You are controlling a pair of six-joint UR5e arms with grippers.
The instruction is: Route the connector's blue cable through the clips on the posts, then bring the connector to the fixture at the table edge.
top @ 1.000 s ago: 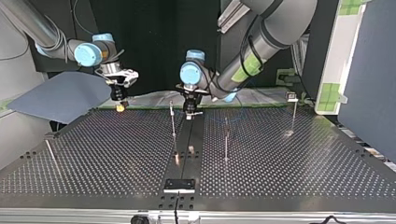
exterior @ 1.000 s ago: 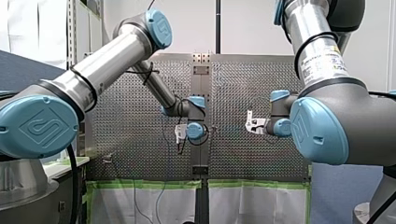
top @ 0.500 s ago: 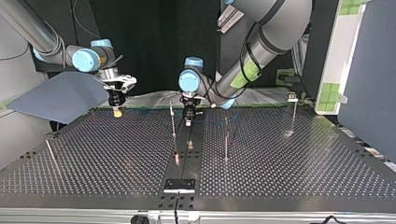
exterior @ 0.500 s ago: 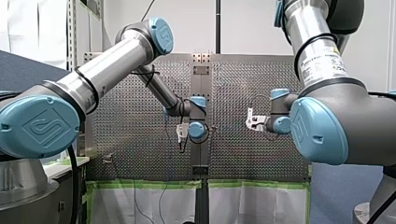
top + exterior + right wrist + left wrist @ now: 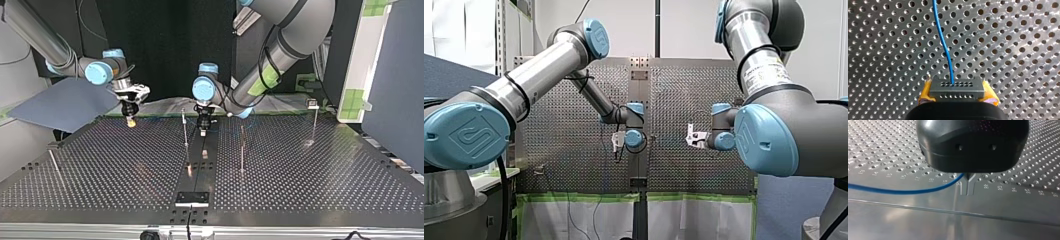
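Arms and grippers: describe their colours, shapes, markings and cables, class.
Both arms are silver tubes with grey housings and round blue joint caps. My left arm carries a black cable and green tape; my right arm a white label. Left gripper: rounded black body. Right gripper: yellow pads.

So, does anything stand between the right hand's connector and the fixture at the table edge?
Nothing visible does. In the top view the nearest post stands just beside the straight line from connector to fixture.
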